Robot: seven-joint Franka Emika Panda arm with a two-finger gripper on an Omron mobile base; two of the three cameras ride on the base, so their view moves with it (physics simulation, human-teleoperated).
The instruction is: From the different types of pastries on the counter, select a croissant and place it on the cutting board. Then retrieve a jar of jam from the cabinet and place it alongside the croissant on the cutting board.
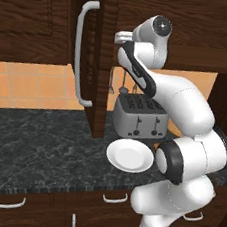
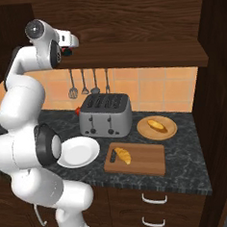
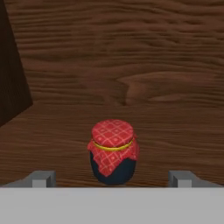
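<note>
The jar of jam, dark with a red checked lid, stands upright on the wooden shelf of the cabinet. My gripper is open, one fingertip on each side of the jar and a little short of it, not touching. From the base, the gripper reaches into the open cabinet above the counter. The croissant lies on the left part of the cutting board, beside its slot handle.
The cabinet door with its grey bar handle stands open left of the arm. A toaster sits under the shelf, and a white plate lies by the counter's front edge. A round tan plate holds a bun.
</note>
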